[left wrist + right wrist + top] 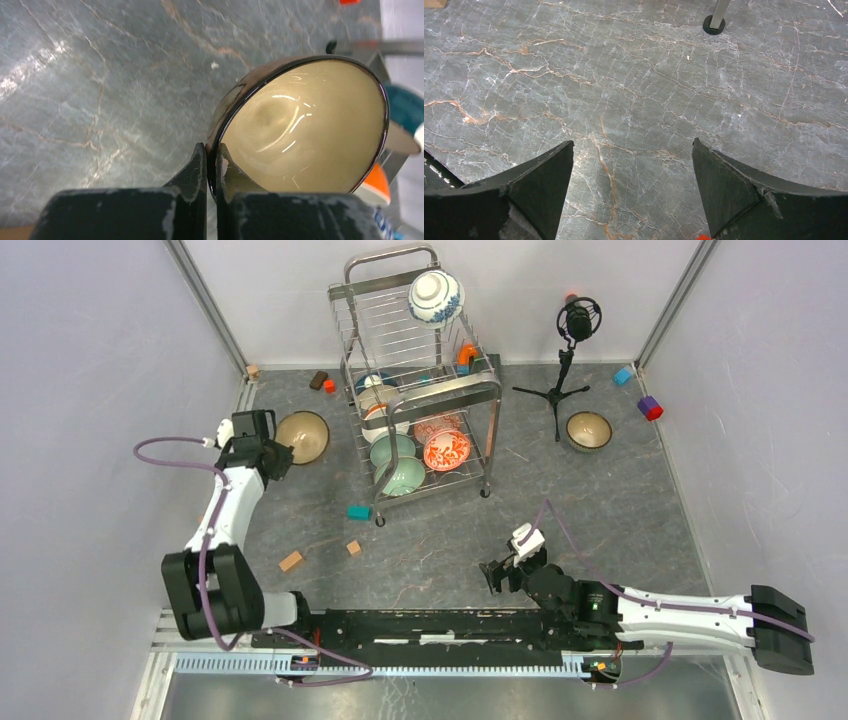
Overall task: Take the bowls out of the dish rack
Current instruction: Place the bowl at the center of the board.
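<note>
The left gripper (pixel 211 150) is clenching the rim of the brown bowl (pixel 300 125) beside the dish rack (pixel 440 389). The right gripper (pixel 633 142) is hanging released over the surface (pixel 624 75), a teal block (pixel 359 512) lying between them.

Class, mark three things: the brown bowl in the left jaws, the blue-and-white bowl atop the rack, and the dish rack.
brown bowl (pixel 305 125), left wrist view, its cream inside.
blue-and-white bowl (pixel 436 296), top external view, middle of its visible face.
dish rack (pixel 450 386), top external view, front tube of its frame.
</note>
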`<state>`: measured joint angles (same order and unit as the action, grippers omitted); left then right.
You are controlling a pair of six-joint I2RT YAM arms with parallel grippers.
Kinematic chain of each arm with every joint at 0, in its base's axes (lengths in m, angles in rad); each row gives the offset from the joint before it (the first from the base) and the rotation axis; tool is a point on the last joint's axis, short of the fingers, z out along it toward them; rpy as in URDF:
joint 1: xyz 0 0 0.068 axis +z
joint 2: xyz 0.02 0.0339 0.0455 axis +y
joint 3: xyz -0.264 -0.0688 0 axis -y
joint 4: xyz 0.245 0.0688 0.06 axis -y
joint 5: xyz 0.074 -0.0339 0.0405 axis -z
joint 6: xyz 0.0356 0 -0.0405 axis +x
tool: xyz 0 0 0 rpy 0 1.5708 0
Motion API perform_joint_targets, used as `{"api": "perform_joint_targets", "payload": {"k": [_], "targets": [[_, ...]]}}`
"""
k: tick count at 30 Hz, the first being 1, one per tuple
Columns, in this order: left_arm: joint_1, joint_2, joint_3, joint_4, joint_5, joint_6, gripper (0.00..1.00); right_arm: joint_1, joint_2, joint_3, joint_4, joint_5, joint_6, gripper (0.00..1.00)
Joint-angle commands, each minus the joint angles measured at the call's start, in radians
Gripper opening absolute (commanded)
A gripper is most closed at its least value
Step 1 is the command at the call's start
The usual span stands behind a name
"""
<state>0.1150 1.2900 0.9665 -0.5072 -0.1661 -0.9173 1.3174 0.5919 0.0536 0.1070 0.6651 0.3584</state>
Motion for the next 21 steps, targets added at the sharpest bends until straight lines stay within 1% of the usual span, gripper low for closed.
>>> {"api": "perform_joint_targets", "payload": {"k": [1,6,11,13,17,21], "targets": [[0.098,0.047,0.042,0.236,0.098,-0.131,0.02,-0.001,0.013,-0.026,0.1,0.037,-0.006,0.92],[0.15,0.13,0.122,0.251,0.1,-0.154,0.02,-0.001,0.013,-0.04,0.139,0.037,-0.014,0.92],[0.191,0.218,0.174,0.274,0.114,-0.213,0.02,-0.001,0.033,-0.015,0.114,0.062,-0.013,0.92],[0.196,0.239,0.175,0.292,0.114,-0.244,0.02,-0.002,0.031,-0.015,0.112,0.079,-0.011,0.92],[0.196,0.289,0.181,0.32,0.106,-0.26,0.02,-0.002,0.019,-0.026,0.121,0.107,-0.008,0.92],[0.196,0.358,0.221,0.279,0.1,-0.257,0.02,-0.002,0.015,-0.038,0.128,0.137,0.001,0.92]]}}
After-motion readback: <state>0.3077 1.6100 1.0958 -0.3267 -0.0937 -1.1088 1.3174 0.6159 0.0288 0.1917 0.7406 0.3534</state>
